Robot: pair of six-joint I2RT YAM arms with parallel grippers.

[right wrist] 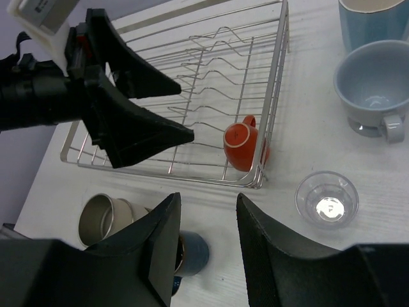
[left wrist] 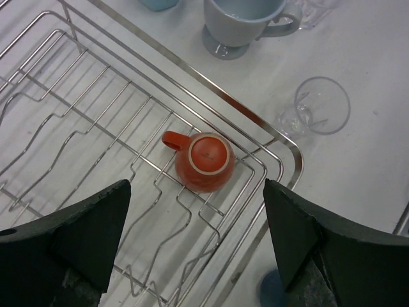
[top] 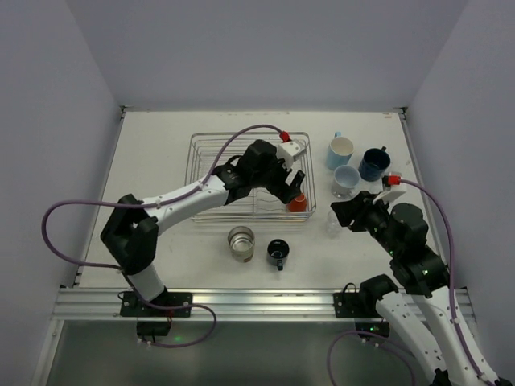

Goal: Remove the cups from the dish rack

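Your orange cup (left wrist: 204,161) sits upside down in the near right corner of the dish rack (top: 217,135), base up, handle pointing into the rack. The left claw (left wrist: 197,188) hangs spread wide above it, touching nothing. The right claw (right wrist: 208,198) is parted and empty. On the white counter (top: 161,161), a clear glass (right wrist: 326,199) stands just outside that corner.

A white table (top: 153,161) fills the middle of the overhead view, and the wrist views show its plain surface. Pale lavender-grey walls close it in: the back wall (top: 265,48) at 12 o'clock, the left wall (top: 40,121) at 9 o'clock and the right wall (top: 475,104) at 3 o'clock, each meeting the table's edge. At 6 o'clock an aluminium rail (top: 257,299) runs along the near edge, with a dull grey-green surface (top: 265,354) below it.
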